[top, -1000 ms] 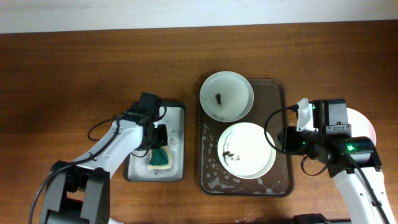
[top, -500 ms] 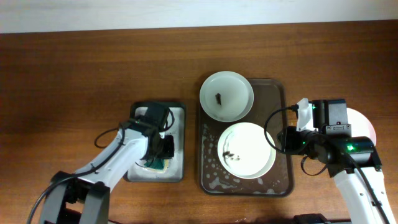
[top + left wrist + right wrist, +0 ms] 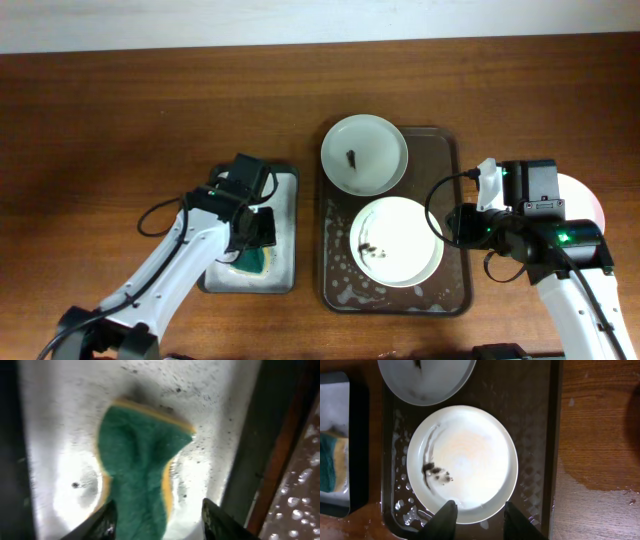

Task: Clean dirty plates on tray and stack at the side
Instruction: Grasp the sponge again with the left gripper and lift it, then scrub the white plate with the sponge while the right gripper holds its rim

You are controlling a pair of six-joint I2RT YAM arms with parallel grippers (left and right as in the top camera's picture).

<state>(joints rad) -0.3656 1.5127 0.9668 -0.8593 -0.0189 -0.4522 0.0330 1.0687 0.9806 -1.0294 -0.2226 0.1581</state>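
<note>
Sponge (image 3: 135,470) position logged first: in the left wrist view we see it green side up on the wet white floor of the small tray (image 3: 50,435), running from 12 o'clock down into the gap of the left gripper (image 3: 159,509). The jaws stand wide; the sponge meets the 9 o'clock finger and stays clear of the 3 o'clock one. From overhead, the sponge shows just at 6 o'clock of that gripper. The right gripper (image 3: 479,510) stands only part open, hanging over the 6 o'clock rim of the dirty plate (image 3: 470,455), which sits in the wet brown tray (image 3: 455,200) with dark crumbs toward 8 o'clock. A second soiled plate (image 3: 365,152) lies at the tray's 12 o'clock end. Against half a second ago, we note the left gripper risen slightly, uncovering more sponge; the right arm and both plates are unchanged.
</note>
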